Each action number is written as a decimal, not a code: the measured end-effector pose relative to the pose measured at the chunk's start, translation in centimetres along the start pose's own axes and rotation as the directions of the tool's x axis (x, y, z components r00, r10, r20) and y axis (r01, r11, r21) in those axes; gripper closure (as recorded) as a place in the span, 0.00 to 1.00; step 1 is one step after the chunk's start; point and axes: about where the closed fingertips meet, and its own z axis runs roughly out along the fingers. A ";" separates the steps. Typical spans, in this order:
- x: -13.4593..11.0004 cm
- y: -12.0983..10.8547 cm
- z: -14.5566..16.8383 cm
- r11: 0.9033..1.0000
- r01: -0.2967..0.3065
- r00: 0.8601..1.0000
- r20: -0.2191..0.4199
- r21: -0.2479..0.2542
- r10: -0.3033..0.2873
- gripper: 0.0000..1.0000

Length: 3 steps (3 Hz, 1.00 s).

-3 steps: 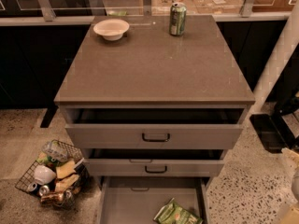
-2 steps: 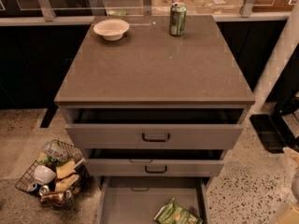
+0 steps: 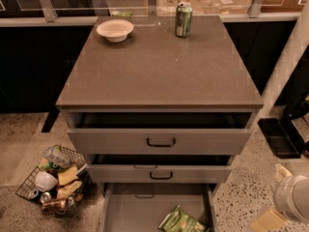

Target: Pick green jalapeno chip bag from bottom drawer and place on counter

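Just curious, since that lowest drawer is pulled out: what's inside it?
In the bottom drawer, a green jalapeno chip bag lies front right; the drawer's rear is hidden under the middle drawer. The gripper is outside, at right.

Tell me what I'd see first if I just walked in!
Probably the three open drawers stepping out below the counter, with a green chip bag lying in the bottom drawer. At the counter's back sit a bowl and a green can. The white end effector hangs low on the right, beside the drawers, apart from the bag.
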 end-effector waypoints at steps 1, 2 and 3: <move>0.9 0.1 5.0 0.998 -0.058 0.998 0.032 -0.008 0.059 0.00; 1.3 1.0 10.1 0.993 -0.086 0.994 0.059 -0.078 0.091 0.00; 2.0 3.8 15.3 0.976 -0.097 0.992 0.062 -0.196 0.111 0.00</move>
